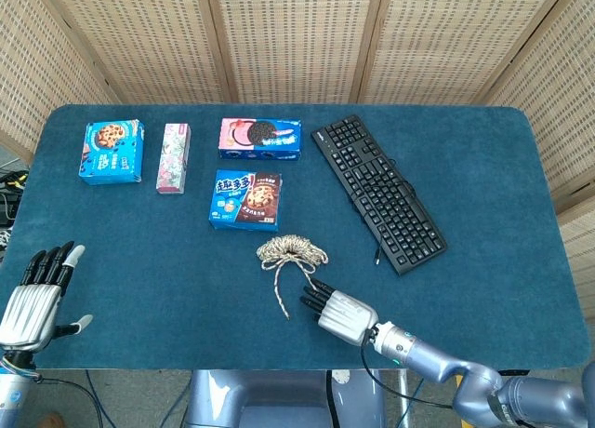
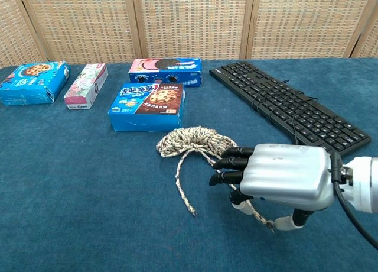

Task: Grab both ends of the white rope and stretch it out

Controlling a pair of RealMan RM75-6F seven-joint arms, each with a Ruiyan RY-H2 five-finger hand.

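The white rope [image 1: 292, 252] lies as a small coiled bundle [image 2: 195, 141] mid-table, with two loose strands running toward the front edge. The left strand ends free [image 2: 194, 213]. My right hand [image 2: 277, 177] sits low over the right strand, fingers stretched toward the bundle and thumb [image 2: 292, 222] down beside the strand's frayed tip [image 2: 270, 226]; nothing is gripped. In the head view the right hand [image 1: 335, 312] covers most of that strand. My left hand [image 1: 35, 293] hovers open at the front-left corner, far from the rope, and shows only in the head view.
A black keyboard [image 1: 379, 193] lies diagonally right of the rope. A chocolate-chip cookie box [image 1: 245, 201] sits just behind the bundle. Further back are a pink Oreo box [image 1: 259, 138], a narrow floral box [image 1: 173, 157] and a blue cookie box [image 1: 112, 152].
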